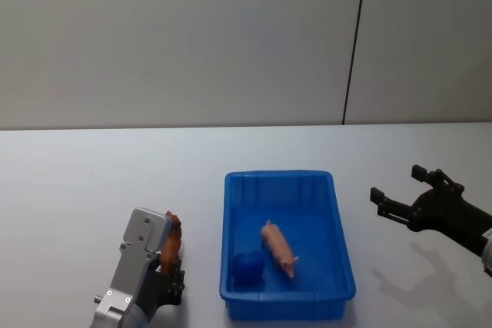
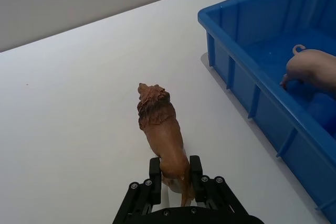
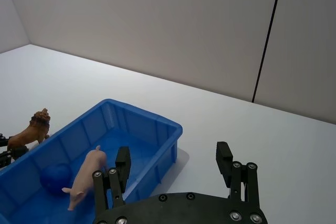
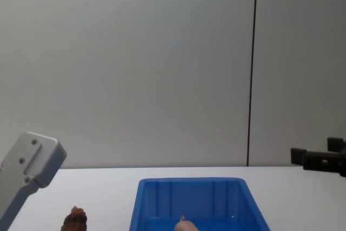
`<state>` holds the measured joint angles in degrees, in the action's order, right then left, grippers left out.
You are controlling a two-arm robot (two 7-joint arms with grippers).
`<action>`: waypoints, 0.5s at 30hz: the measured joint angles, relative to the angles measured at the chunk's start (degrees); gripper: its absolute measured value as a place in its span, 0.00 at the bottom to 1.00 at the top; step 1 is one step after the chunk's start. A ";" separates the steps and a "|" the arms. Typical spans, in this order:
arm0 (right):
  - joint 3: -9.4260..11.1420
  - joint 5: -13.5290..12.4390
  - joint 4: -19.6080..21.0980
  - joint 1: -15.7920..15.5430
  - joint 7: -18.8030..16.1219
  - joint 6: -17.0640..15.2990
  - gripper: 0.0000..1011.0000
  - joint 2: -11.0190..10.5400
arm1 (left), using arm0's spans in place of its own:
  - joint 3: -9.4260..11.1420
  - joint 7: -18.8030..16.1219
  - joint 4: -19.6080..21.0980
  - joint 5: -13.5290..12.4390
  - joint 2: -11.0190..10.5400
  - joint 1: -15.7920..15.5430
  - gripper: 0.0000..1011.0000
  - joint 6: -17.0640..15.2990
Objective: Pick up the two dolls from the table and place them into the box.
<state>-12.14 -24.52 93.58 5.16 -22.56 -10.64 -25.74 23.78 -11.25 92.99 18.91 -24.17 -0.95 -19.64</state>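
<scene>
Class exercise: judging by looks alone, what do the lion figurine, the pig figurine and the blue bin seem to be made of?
Lion figurine: probably moulded plastic or rubber, matte, with a sculpted mane.
Pig figurine: likely the same, smooth and slightly glossy.
Blue bin: rigid plastic, evenly coloured, with ribbed walls and a faint sheen.

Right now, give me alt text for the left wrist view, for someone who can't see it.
The left gripper is shut on a reddish-brown lion figurine above a white table. Beside it stands a blue bin with a pale pink pig figurine inside.
</scene>
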 joint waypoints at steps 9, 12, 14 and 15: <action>0.00 0.00 0.00 0.00 0.00 0.00 0.99 0.00 | -0.32 0.70 -0.16 -1.53 0.18 -0.22 0.33 0.92; 0.00 0.00 0.00 0.00 0.00 0.00 0.99 0.00 | -0.48 1.03 0.00 -2.51 0.19 -0.37 0.33 1.88; 0.00 0.00 0.00 0.00 0.00 0.00 0.99 0.00 | -0.55 1.23 0.10 -3.06 0.19 -0.47 0.33 2.49; 0.00 0.00 0.00 0.00 0.00 0.00 0.99 0.00 | -0.59 1.30 0.16 -3.32 0.19 -0.52 0.33 2.79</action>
<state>-12.13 -24.52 93.58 5.17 -22.56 -10.64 -25.74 23.19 -9.96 93.14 15.59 -23.98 -1.47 -16.84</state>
